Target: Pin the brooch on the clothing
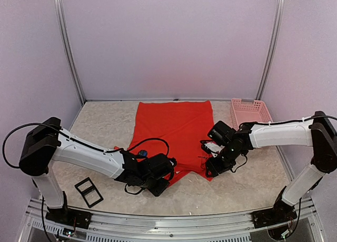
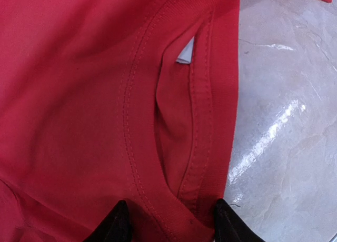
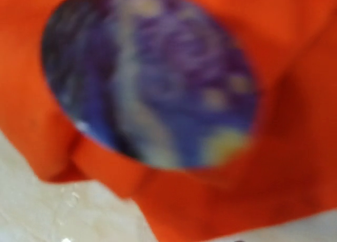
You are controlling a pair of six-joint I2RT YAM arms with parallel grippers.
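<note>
The clothing point(image 1: 174, 126), a bright red T-shirt, lies flat in the middle of the table with its neckline toward the arms. In the left wrist view the ribbed collar point(image 2: 142, 163) and a white label point(image 2: 185, 51) show. My left gripper point(image 2: 172, 221) is open, its black fingertips point(image 2: 118, 223) standing on either side of the collar band. The brooch point(image 3: 152, 79) fills the right wrist view as a blurred round disc in blue, purple and yellow, lying against the red fabric point(image 3: 221, 200). My right gripper point(image 1: 211, 167) hovers at the shirt's near right edge; its fingers do not show clearly.
A pink slotted basket point(image 1: 250, 111) stands at the back right, beside the shirt. A black rectangular frame point(image 1: 88, 192) lies on the marbled tabletop point(image 1: 247, 184) near the left arm's base. Metal posts and white walls enclose the back.
</note>
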